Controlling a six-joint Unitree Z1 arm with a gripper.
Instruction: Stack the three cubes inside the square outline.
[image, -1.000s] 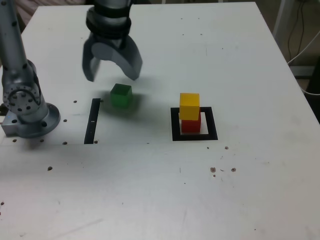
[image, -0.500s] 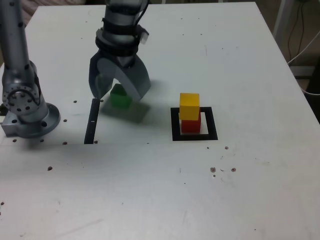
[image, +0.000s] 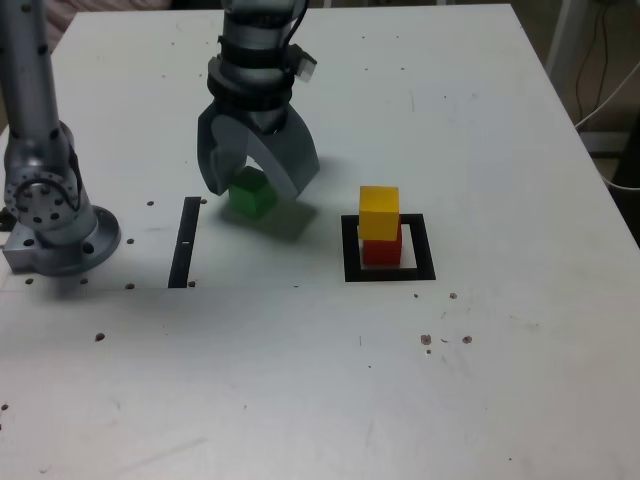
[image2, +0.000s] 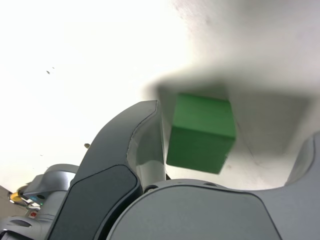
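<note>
Gripper: the gripper (image: 256, 186) straddles the green cube (image: 250, 193) on the table (image: 480, 120), fingers spread wide, nothing pinched
Risk: in the wrist view one finger (image2: 142, 137) sits close against the cube; closing off-centre could nudge or twist it
Stack: yellow cube (image: 379, 213) on red cube (image: 381, 250) inside the square outline (image: 389, 272)
Obstacles: black strip (image: 184, 242) beside the cube; path to the stack looks open
</note>
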